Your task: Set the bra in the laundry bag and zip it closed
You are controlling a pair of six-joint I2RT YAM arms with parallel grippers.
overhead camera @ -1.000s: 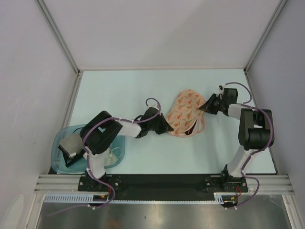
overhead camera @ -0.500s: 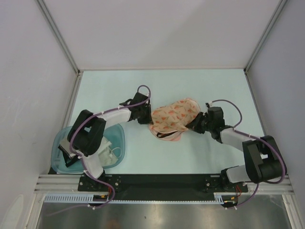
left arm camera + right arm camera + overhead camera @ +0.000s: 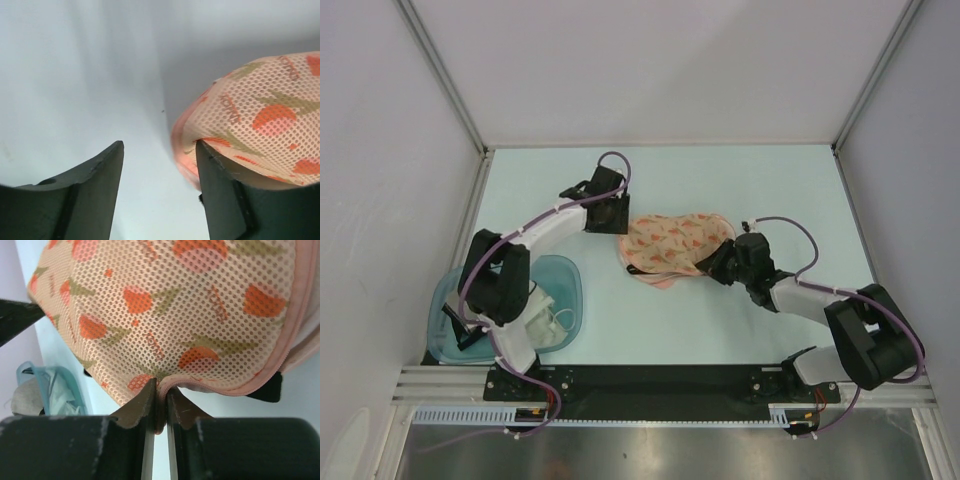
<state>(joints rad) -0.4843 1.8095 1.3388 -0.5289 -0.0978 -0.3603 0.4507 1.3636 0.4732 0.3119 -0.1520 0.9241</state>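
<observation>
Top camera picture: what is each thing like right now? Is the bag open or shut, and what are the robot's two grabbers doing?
Bag: lying down, open along its front edge; the zip isn't done up.
Bra: mostly hidden in the bag, a black bit poking out.
Left gripper: open, empty, beside the bag's end.
Right gripper: pinched shut on the bag's edge.
Tub: no lid, white cloth inside.
</observation>
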